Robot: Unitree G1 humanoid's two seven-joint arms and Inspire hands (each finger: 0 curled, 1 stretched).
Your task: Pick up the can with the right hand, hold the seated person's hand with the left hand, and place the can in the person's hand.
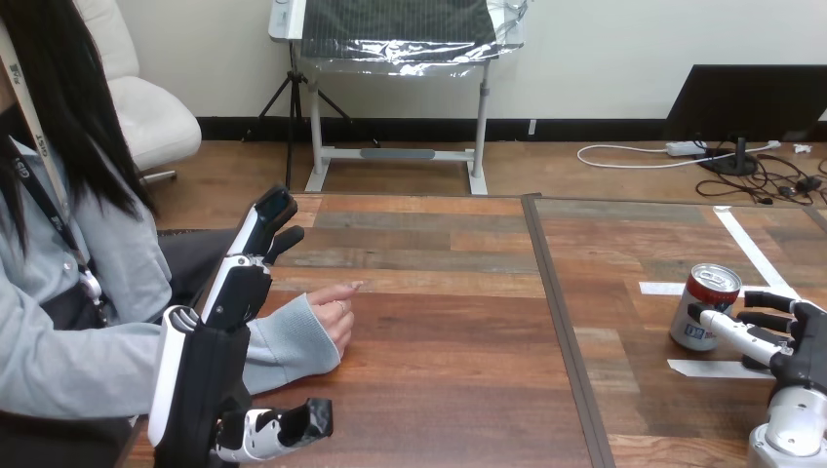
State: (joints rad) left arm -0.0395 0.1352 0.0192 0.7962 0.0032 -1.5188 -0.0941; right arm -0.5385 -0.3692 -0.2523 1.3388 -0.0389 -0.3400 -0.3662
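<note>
A red and white can (704, 306) stands upright on the right part of the wooden table. My right hand (795, 346) lies just right of it, half closed, with bent fingers (736, 336) and the thumb reaching across the can's front at mid-height, touching or nearly so. The person's hand (334, 310) rests on the table at the left, fingers loosely curled, in a grey sleeve. My left hand (229, 302) stands raised on edge in front of that sleeve, open, fingers pointing away and thumb (293, 427) sticking out low toward the table's middle. It is beside the person's wrist, not round it.
White tape strips (751, 249) mark the table around the can. A dark seam (558, 302) runs front to back between the two table halves. The person's body and arm take up the left edge.
</note>
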